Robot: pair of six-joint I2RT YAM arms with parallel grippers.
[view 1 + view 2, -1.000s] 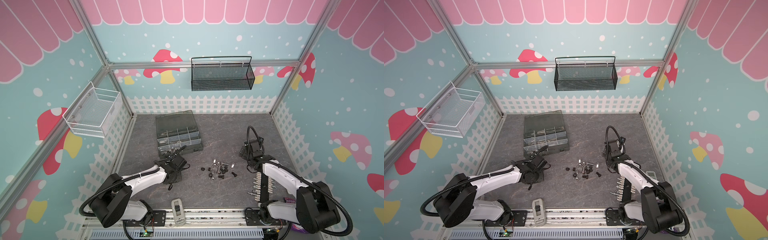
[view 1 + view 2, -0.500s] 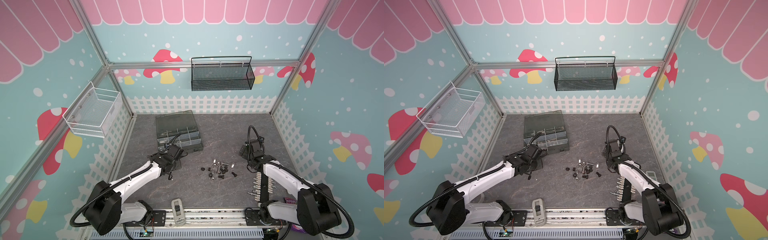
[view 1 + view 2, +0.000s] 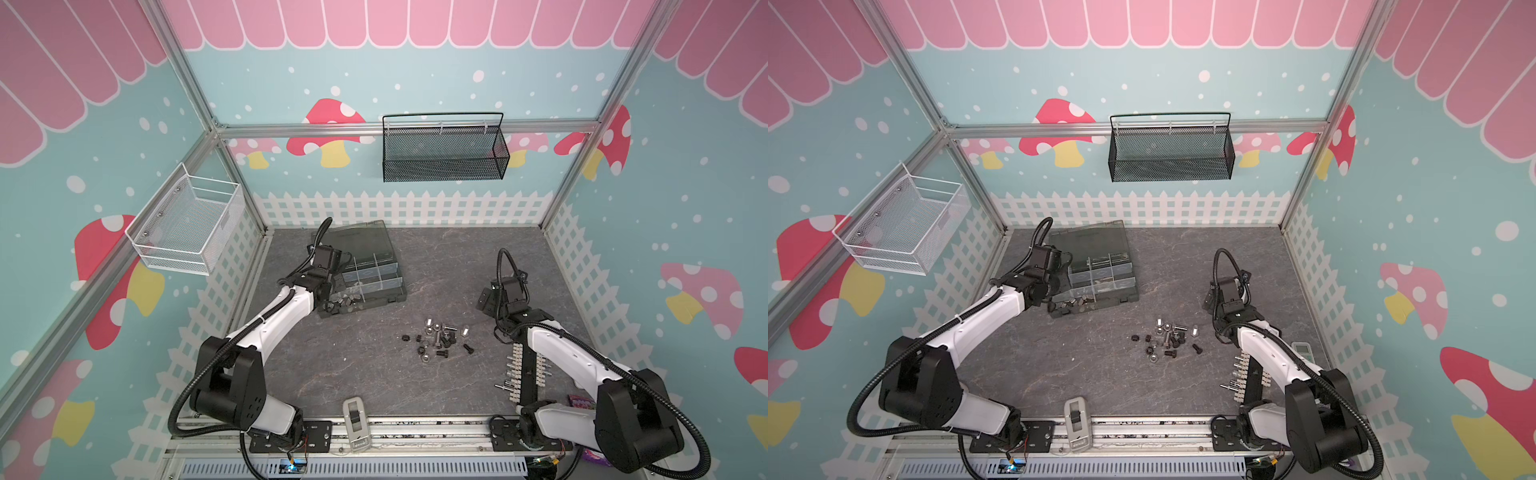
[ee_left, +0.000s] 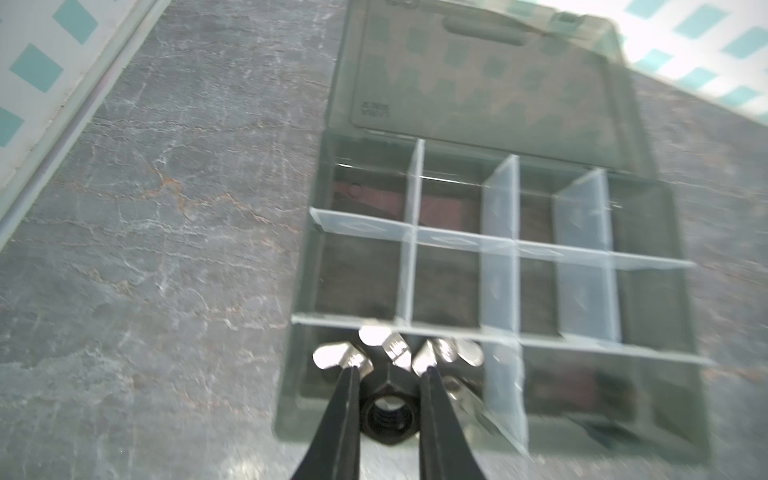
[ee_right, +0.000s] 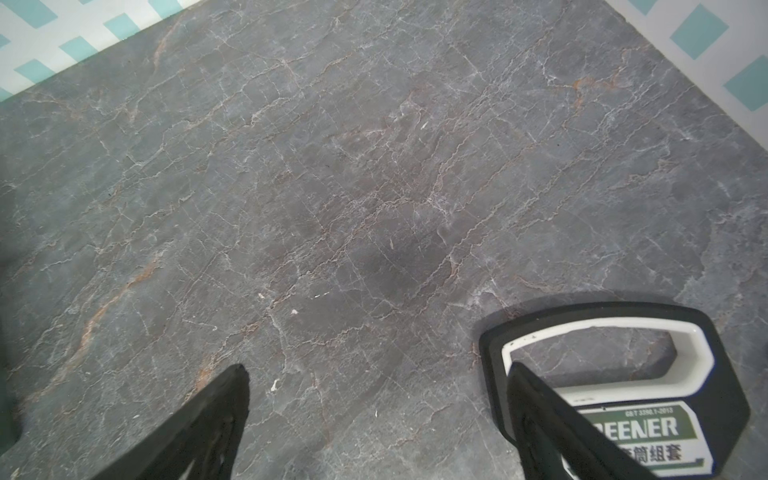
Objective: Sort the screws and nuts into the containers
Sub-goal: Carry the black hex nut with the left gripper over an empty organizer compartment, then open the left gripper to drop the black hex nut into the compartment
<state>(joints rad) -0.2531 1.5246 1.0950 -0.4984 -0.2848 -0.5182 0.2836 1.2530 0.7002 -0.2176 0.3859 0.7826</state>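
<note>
Pinching a black nut (image 4: 388, 415) in the narrow left gripper (image 4: 391, 369) over the containers (image 4: 503, 249) near the far-left corner of the bench (image 3: 332, 365), above silver wing nuts (image 4: 340, 357), presumably to drop like with like. Poising the right gripper (image 5: 376, 370) wide and empty toward the right edge, clear of the loose screws (image 3: 444, 337).

We see the dark grey organizer box (image 3: 376, 299) lying open at the back left of the table (image 3: 332, 374). Its smoky lid (image 3: 357, 243) is swung back and pale dividers split it into small compartments (image 4: 449, 286). One front corner compartment holds silver wing nuts (image 4: 338, 357), and over it a black hex nut (image 4: 388, 415) sits pinched in the left gripper (image 4: 390, 372). Other black and silver screws (image 3: 430, 322) and nuts (image 3: 420, 351) lie in a loose cluster mid-table, well apart from the box.
</note>
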